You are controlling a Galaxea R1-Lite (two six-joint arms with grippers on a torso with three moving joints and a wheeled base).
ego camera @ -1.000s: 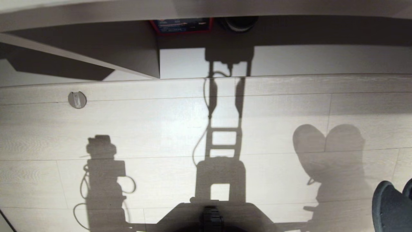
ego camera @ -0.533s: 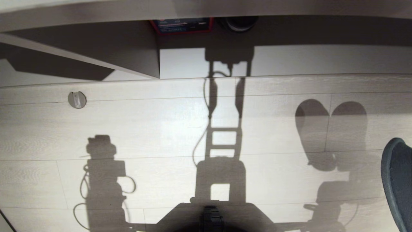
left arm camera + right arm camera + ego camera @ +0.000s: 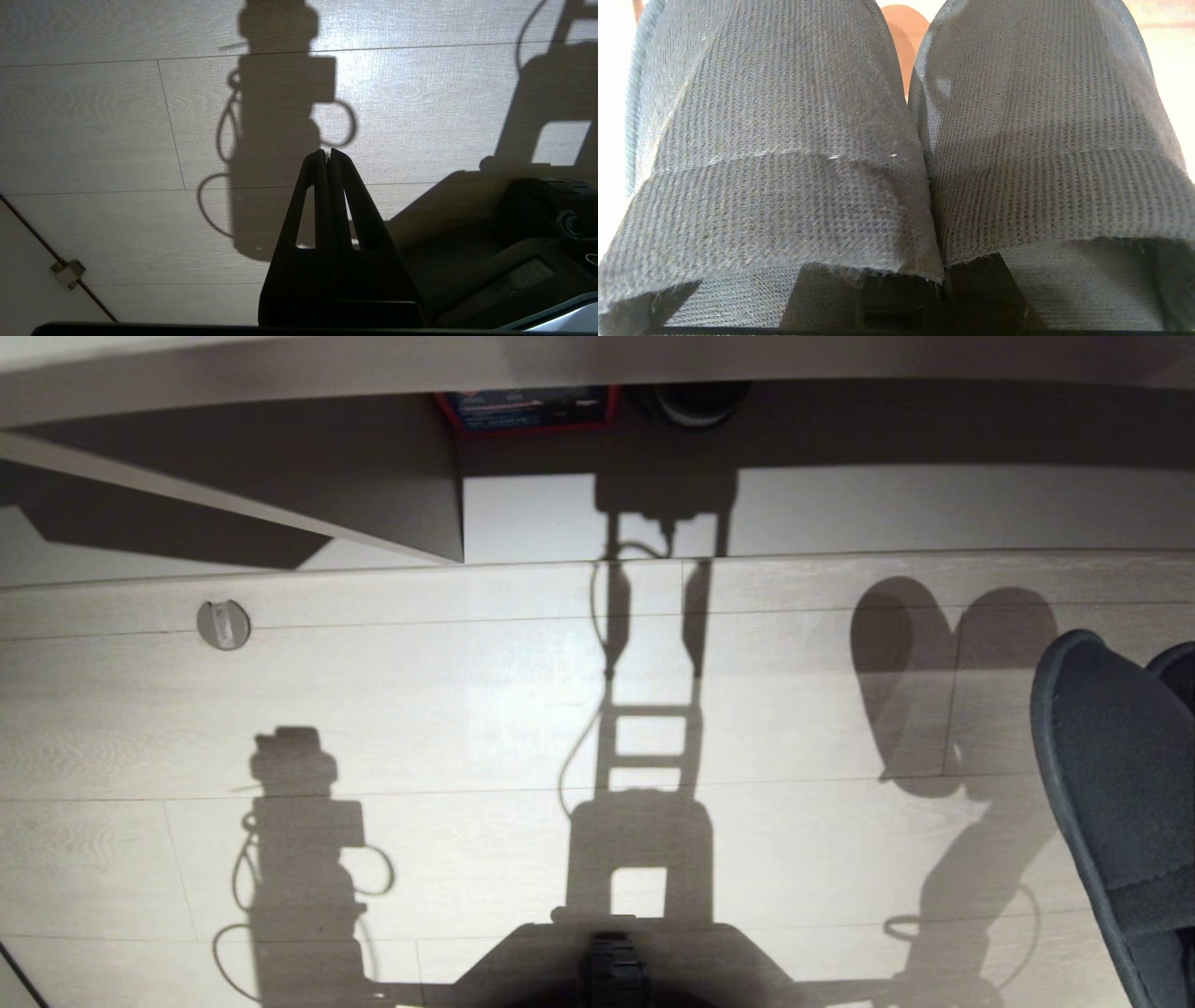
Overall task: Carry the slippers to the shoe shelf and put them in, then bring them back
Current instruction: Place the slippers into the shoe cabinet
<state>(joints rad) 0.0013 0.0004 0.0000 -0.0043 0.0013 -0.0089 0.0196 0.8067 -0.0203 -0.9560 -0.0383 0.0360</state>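
Observation:
The slippers (image 3: 1111,784) are a dark charcoal fabric pair hanging at the right edge of the head view, above the pale wood floor, toes toward the shoe shelf (image 3: 934,509). In the right wrist view both slippers (image 3: 784,140) fill the picture side by side. My right gripper (image 3: 941,284) is shut on their two inner walls, with one finger inside each slipper. The shoe shelf runs along the top of the head view, with a dark back panel and a slanted divider (image 3: 233,504). My left gripper (image 3: 327,156) hangs shut and empty over the floor at the left.
At the back of the shelf stand a red-edged blue box (image 3: 527,409) and a dark round thing (image 3: 691,403). A round metal fitting (image 3: 224,624) sits in the floor at the left. The dark edge of a pale panel, with a small metal fitting on it, runs along the floor near my left side.
The right arm has brought the slippers from the lower right corner down and forward into view. Their shadow has slid across the floor toward the shelf. The left arm has not moved.

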